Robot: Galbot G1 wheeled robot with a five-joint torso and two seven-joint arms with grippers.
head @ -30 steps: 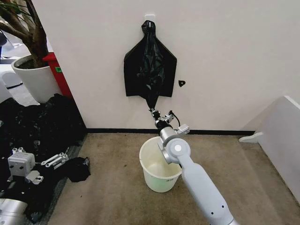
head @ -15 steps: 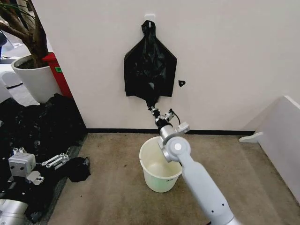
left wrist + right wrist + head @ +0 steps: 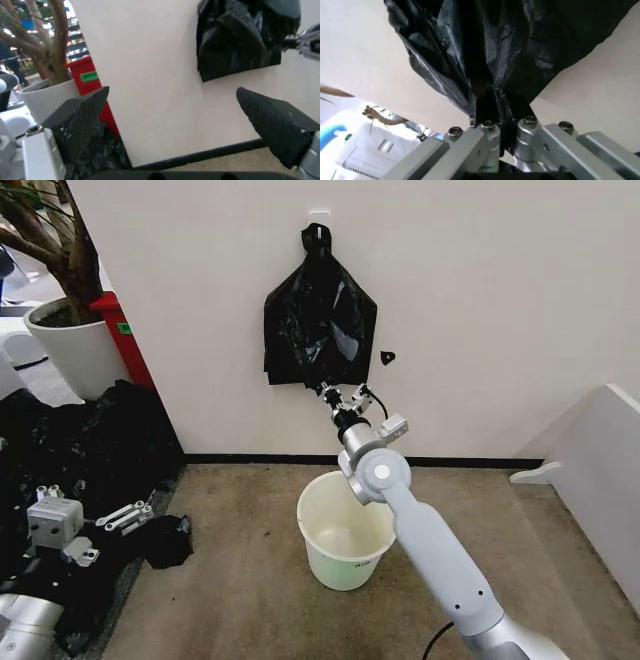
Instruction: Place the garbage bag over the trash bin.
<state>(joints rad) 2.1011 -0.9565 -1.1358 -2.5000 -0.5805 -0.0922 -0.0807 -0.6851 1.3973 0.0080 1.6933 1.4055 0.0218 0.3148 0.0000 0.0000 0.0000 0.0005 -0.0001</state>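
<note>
**Right pincer lifts toward the bundle on the wall**

Your right pincer (image 3: 331, 391) has risen over the last second and now sits at the lower edge of the flat black trapezoid bundle of plastic with a knotted top (image 3: 320, 320), hung from a small white wall hook (image 3: 319, 216). The right wrist view shows its fingers (image 3: 485, 112) clenched on a thin fold of glossy black plastic, likely the single garbage bag (image 3: 492, 88) being drawn from the bundle. It is not yet free, so judge the task as early.

The round cream-white plastic trash bin (image 3: 345, 530) stands unlined on the brown carpet floor (image 3: 240, 580), just below that arm. Your left pincer (image 3: 130, 515) rests released, low at your left, over a heap of loose black plastic (image 3: 90, 440).

A white plant pot holding a tree (image 3: 75, 350) and a red box (image 3: 125, 335) stand along the white wall (image 3: 500, 300)
</note>
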